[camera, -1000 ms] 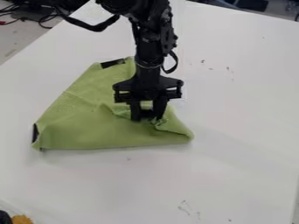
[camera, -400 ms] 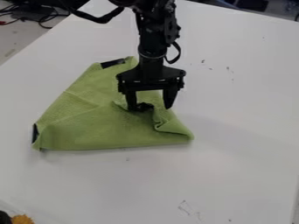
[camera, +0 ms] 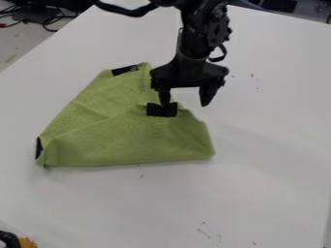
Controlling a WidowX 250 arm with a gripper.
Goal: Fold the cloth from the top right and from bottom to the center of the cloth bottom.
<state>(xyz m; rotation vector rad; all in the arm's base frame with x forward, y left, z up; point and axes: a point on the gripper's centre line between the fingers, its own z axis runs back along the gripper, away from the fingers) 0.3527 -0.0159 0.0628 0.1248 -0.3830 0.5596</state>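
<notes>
Gripper (camera: 186, 104) has shifted up and right in the view vs. the earlier frames; jaws are wider apart than in the first one. Bunched fold beneath them has opened out, its black patch (camera: 161, 111) now lying flat in sight. Cloth's left corner and bottom edge haven't moved.

Table (camera: 271, 150): smooth, white, matte, spreads under and all around the jaws. Cloth (camera: 116, 145): green, soft, finely textured fabric, on the table below and to the left of the jaws. Roughly a lopsided triangle: narrow top up-left of the jaws, long near-straight bottom edge well below them, folded layer across the lower part. Right side has a small kink just below the right finger. Arm (camera: 197, 41): black, hard, jointed, comes down from the top edge to right above the jaws.

Jaws are released, nothing between them. Left finger is at the patch's top edge, can't tell if touching; right finger is over bare table. Second dark patch (camera: 125, 70) up-left of the jaws; third (camera: 38, 147), a thin strip, far down-left at the cloth's corner. Faint scuffs (camera: 205, 229) well below the jaws.
</notes>
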